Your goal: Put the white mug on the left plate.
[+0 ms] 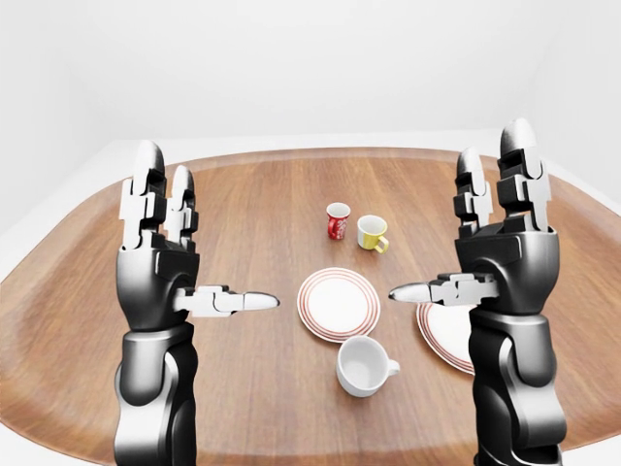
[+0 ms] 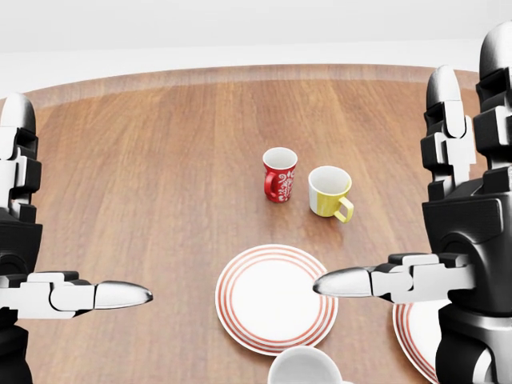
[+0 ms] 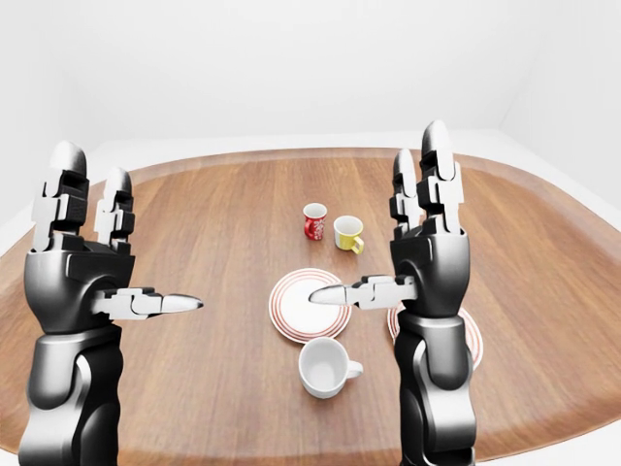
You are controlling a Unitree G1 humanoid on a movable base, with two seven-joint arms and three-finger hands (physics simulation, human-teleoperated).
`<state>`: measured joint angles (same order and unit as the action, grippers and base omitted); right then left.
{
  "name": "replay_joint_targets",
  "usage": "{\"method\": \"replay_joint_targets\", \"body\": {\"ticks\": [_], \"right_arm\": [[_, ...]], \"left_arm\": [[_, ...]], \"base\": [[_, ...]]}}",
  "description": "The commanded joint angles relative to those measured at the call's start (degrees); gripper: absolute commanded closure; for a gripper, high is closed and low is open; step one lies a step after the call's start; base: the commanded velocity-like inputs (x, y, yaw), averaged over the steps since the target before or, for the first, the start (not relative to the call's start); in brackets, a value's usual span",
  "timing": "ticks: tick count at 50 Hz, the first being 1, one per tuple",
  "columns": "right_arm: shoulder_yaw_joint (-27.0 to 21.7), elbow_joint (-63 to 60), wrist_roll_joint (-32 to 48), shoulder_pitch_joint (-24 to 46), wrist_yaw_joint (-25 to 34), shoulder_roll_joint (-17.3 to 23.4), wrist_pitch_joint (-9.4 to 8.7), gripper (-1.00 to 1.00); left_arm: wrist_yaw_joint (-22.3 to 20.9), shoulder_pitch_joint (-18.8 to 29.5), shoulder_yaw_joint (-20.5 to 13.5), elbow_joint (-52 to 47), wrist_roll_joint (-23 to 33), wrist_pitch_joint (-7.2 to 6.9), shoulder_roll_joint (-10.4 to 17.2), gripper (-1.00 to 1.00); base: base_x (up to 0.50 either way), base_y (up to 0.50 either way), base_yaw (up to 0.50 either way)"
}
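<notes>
The white mug (image 1: pixel 364 366) stands upright on the wooden table (image 1: pixel 252 214), just below the left red-rimmed plate (image 1: pixel 338 304) in the left-eye view, handle to the right. In the head view only the white mug's rim (image 2: pixel 304 366) shows at the bottom edge. My left hand (image 1: pixel 194 262) is raised left of the plate, open, fingers upright and thumb pointing right. At the same height on the other side is my right hand (image 1: pixel 466 233), also open, its thumb tip above the gap between the two plates. Neither hand touches anything.
A second red-rimmed plate (image 1: pixel 441 335) lies to the right, partly hidden behind my right forearm. A red patterned mug (image 2: pixel 279 174) and a yellow mug (image 2: pixel 328 192) stand side by side above the left plate. The table's rounded edge (image 1: pixel 291 447) runs along the bottom.
</notes>
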<state>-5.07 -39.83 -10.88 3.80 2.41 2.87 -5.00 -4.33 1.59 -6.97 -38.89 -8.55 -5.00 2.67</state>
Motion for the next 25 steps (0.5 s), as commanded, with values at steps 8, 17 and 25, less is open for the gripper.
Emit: {"method": "replay_joint_targets", "body": {"ticks": [8, 17, 25], "right_arm": [[5.39, -3.04, 7.57, -4.91, 4.25, -0.01, 0.00, -1.00], [7.41, -4.15, 10.94, -10.91, 7.18, -0.84, 0.00, -1.00], [7.34, -3.70, 12.08, -15.31, 9.39, -0.75, 0.00, -1.00]], "left_arm": [[0.00, 0.14, -0.03, -0.27, 0.10, 0.00, 0.07, -1.00], [-0.08, 0.01, -0.04, -0.32, 0.28, 0.00, 0.04, -1.00], [-0.07, 0.15, -0.15, -0.30, 0.20, 0.00, 0.11, -1.00]], "base": [[0.00, 0.00, 0.00], [0.00, 0.00, 0.00], [0.00, 0.00, 0.00]]}}
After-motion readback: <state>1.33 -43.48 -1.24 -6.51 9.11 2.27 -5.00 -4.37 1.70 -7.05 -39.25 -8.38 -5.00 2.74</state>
